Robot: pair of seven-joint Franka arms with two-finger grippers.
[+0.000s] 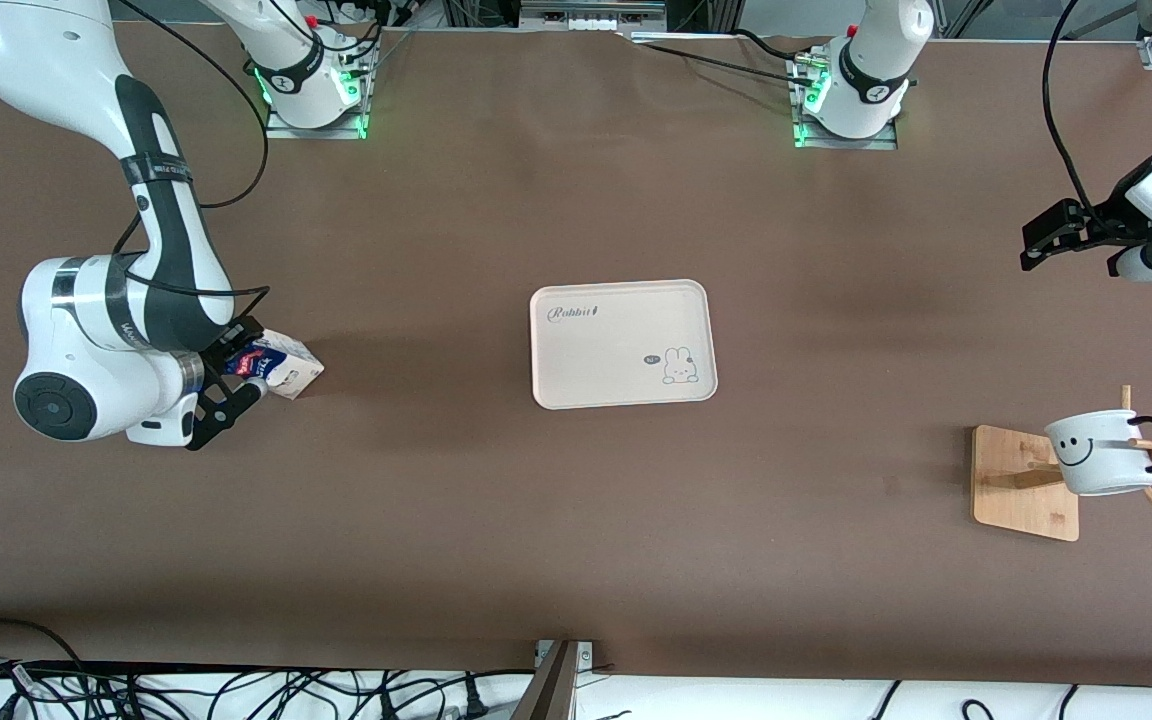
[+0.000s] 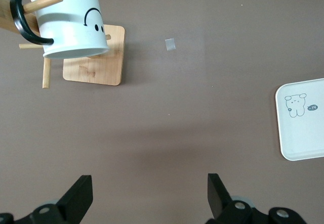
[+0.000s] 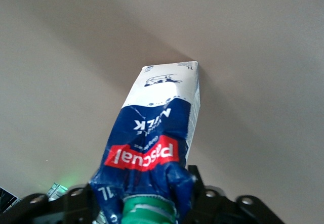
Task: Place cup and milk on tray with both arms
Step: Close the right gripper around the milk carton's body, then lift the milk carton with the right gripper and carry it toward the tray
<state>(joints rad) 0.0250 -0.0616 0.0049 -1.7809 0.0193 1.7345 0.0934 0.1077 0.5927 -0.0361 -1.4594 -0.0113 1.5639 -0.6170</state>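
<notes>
The milk (image 1: 288,366), a blue carton with a red mark, a green cap and a white lower part, leans tilted on the table at the right arm's end. My right gripper (image 1: 241,372) is closing on its crumpled top; in the right wrist view the black fingers (image 3: 202,196) are at both sides of the milk (image 3: 162,118). The white smiley cup (image 1: 1101,452) hangs by its black handle on a wooden rack peg at the left arm's end. My left gripper (image 1: 1033,245) hangs open and empty in the air. The cream tray (image 1: 596,350) lies at the table's middle, with nothing on it.
The wooden rack base (image 1: 1021,490) stands under the cup, with pegs sticking out. A small grey scrap (image 2: 170,44) lies on the table near the rack base (image 2: 96,67). Cables run along the table's near edge.
</notes>
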